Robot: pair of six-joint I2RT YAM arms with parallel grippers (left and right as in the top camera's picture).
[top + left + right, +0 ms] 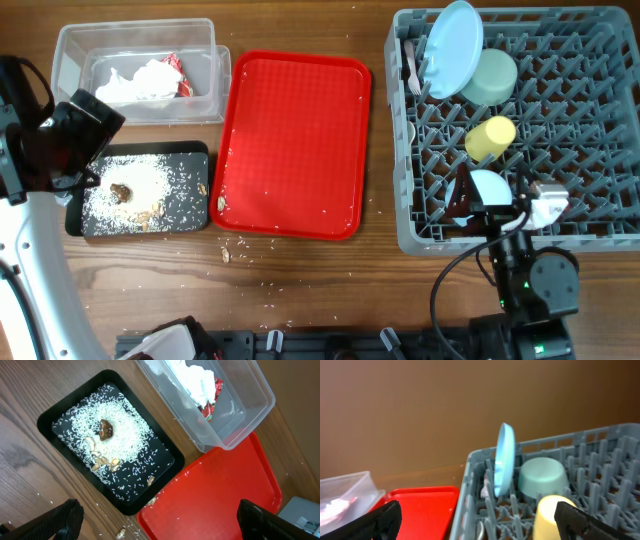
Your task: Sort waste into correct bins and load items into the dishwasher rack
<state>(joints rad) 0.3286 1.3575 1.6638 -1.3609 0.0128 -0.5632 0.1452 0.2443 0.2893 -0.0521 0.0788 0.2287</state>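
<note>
Loaded in the large square grey plastic dishwasher rack [560, 238] at the right of the table:
- a light blue round plate [452, 48] standing on edge at the far left corner
- a pale green bowl [491, 78], apparently upside down, just beside the plate
- a small yellow cup [490, 137] nearer the middle
- a light blue bowl [487, 186] near the front wall
- white plastic cutlery [412, 62] tucked against the left wall by the plate; spoon and fork too small to tell apart

Resting in the clear plastic rectangular tub [70, 50] at the far left: a crumpled white paper napkin [135, 82] with a red-and-white wrapper [172, 68].

Spread in the shallow black rectangular tray [190, 158] just in front of the tub: whitish rice-like grains [150, 180] around a small brown food scrap [120, 191].

Between bins and rack: a flat red serving tray [290, 140], bare but for a few specks.

Lying outside the bins: a few stray crumbs [226, 252] on the wooden table [330, 290], by the red tray's near left corner.

Left claw [160, 525] hovering above the black tray's edge, fingers wide apart, holding nothing. Right claw [480, 522] over the front of the rack, likewise wide apart and empty.

Judged nearly finished: dishes racked, napkin binned, scraps in the black tray. Probably in hand: finishing up at the dish rack. Next move, most likely for the left claw: lowering close to the table, narrowing to a fine pinch on tiny pieces, then carrying them over to the black tray without scattering the grains.
</note>
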